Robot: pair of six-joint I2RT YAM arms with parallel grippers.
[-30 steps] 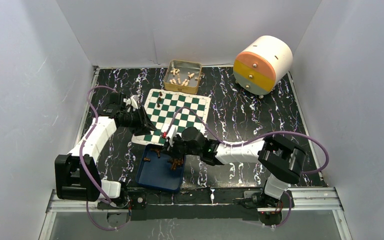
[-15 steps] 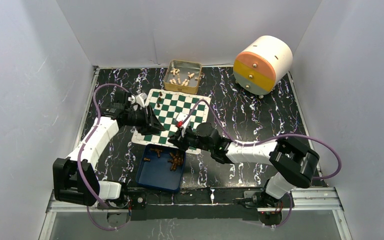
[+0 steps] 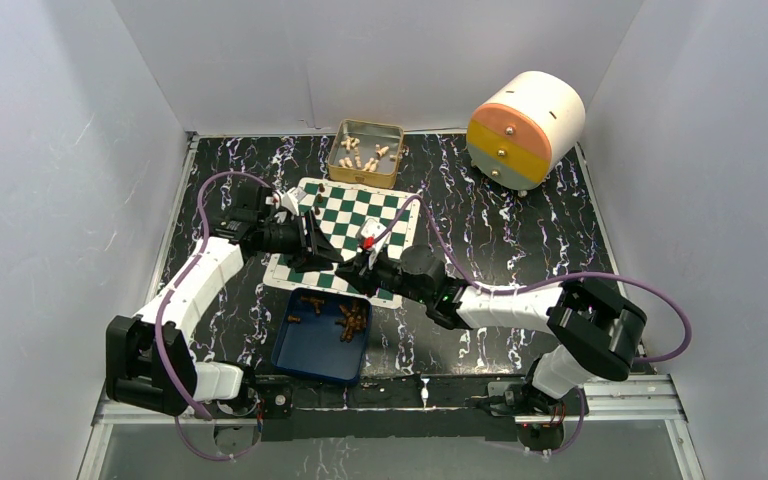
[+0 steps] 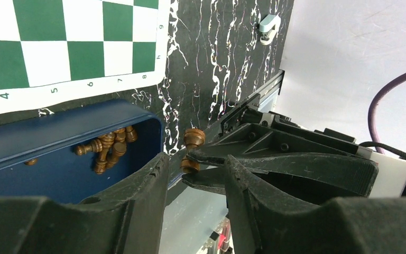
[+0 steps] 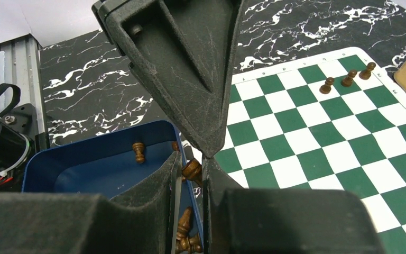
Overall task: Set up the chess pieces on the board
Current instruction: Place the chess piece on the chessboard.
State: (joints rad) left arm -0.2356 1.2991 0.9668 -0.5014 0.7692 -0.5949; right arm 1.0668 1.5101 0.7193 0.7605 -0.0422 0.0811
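The blue tray (image 3: pixel 305 352) sits on the table (image 3: pixel 480 220) just before the board's (image 3: pixel 360 215) near edge. It holds loose dark pieces (image 3: pixel 351 321): a heap by its right wall, a few near the far wall and one alone at the left. The gold tin (image 3: pixel 339 150) beyond the board's far edge holds cream pieces (image 3: pixel 365 156) lying in a scatter. At the far right a white drum (image 3: pixel 545 105) lies on its side, showing orange, yellow and grey drawer fronts, and what is inside cannot be seen. The right gripper (image 5: pixel 191 160) has its jaws drawn narrow on one dark piece (image 5: pixel 192 170), held above the tray's right rim beside the board's near edge. The left gripper (image 4: pixel 195 159) points at it tip to tip. Its jaws stand apart, the held piece shows in the gap between them, and they clamp nothing. Three more dark pieces (image 5: pixel 348 78) stand upright in a row on the board's far left corner squares. The digits 4 to 8 are printed along the board's white border. The small letters on the adjoining side are too fine to read with certainty.
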